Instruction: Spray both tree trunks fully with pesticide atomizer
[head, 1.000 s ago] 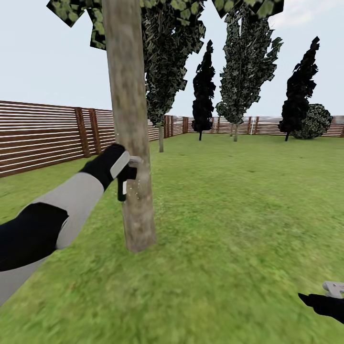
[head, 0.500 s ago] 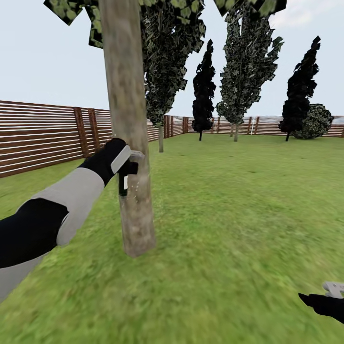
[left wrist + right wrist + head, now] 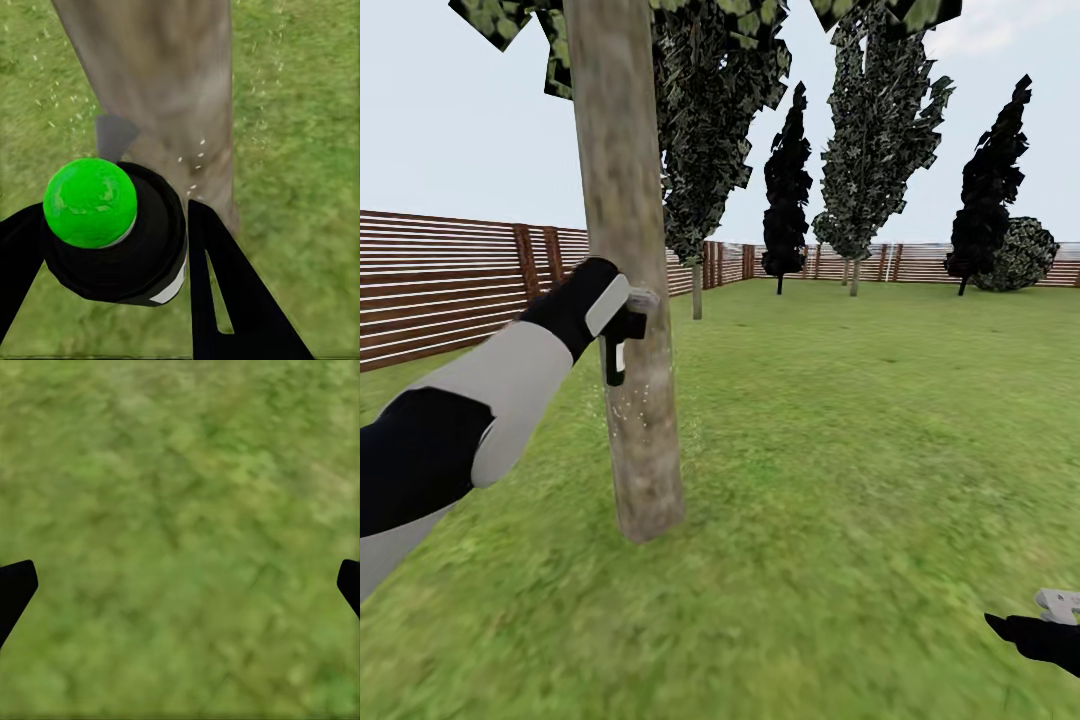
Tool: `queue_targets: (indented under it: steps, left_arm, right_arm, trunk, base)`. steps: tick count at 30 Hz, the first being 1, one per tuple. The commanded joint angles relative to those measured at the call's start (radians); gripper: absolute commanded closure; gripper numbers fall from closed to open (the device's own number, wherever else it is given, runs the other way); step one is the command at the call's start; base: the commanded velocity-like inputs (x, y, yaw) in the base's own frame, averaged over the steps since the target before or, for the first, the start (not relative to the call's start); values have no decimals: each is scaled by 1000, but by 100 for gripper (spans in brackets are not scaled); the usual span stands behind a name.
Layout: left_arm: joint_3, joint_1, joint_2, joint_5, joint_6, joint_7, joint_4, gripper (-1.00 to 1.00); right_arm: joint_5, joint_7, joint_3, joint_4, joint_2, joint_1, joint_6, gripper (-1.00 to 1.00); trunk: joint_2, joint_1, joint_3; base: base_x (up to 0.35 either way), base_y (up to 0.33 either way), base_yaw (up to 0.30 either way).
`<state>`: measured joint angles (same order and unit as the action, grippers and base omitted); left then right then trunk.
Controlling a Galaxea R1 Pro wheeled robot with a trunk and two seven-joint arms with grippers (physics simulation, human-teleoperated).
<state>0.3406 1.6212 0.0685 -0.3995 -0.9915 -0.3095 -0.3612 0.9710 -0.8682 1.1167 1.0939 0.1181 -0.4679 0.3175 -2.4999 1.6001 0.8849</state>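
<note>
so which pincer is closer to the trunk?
Left. The left pincer, shut on the atomizer, sits right against the trunk; the right pincer hangs open, low over the grass, well off.

Outdoor garden: wide green grass lawn (image 3: pixel 840 450), brown horizontal-slat wooden fence (image 3: pixel 440 285) along the edge, dark narrow cypress-like trees (image 3: pixel 787 190), thick mottled grey-brown tree trunk (image 3: pixel 628 250), pale sky.

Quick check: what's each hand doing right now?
Left hand: closed on the pesticide atomizer, right beside the tree trunk.
Right hand: open, holding nothing, over grass.
</note>
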Motion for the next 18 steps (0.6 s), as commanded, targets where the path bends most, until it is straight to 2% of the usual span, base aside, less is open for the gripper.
queue_targets:
  steps: [1, 4, 9, 10, 18]
  left_arm:
    - [1, -1, 0, 0, 2, 1, 25, 100]
    - [1, -7, 2, 0, 7, 5, 53, 100]
    - [2, -101, 2, -1, 31, 9, 58, 100]
    - [2, -124, 2, -1, 58, 9, 58, 100]
    - [2, -237, 2, 0, 143, 10, 59, 100]
  right_arm:
    - [0, 0, -1, 0, 0, 0, 0, -100]
    - [0, 0, 0, 0, 0, 0, 0, -100]
    - [0, 0, -1, 0, 0, 0, 0, -100]
    - [0, 0, -1, 0, 0, 0, 0, -100]
    - [0, 0, 0, 0, 0, 0, 0, -100]
  trunk:
    - [0, 0, 0]
    - [0, 0, 0]
    - [0, 0, 0]
    - [0, 0, 0]
    - [0, 0, 0]
  base:
    - [0, 0, 0]
    - [0, 0, 0]
    - [0, 0, 0]
    - [0, 0, 0]
    - [0, 0, 0]
